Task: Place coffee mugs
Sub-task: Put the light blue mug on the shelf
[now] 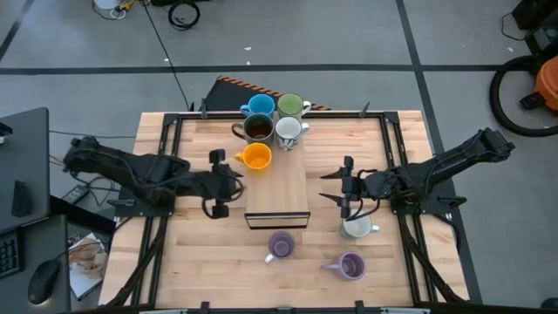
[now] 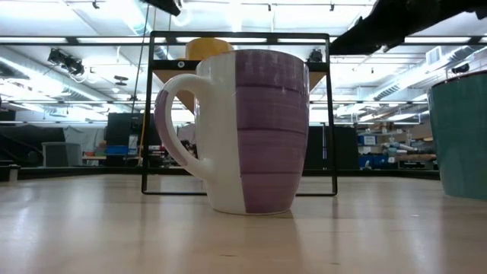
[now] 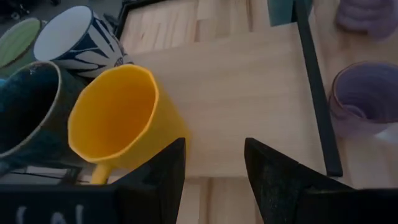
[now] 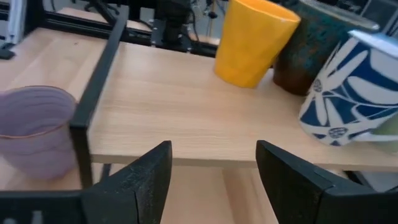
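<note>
Five coffee mugs stand upright at the far end of a raised wooden shelf: blue, green, dark brown, a white one with blue pattern and orange. On the table in front stand two lavender mugs and a teal one. My left gripper is open beside the shelf's left edge, just short of the orange mug, with nothing between its fingers. My right gripper waits open off the shelf's right edge, above the teal mug.
The shelf rests on a black metal frame over the table's middle; its near half is bare wood. Black rails run along both table sides. In the low view one lavender mug fills the foreground.
</note>
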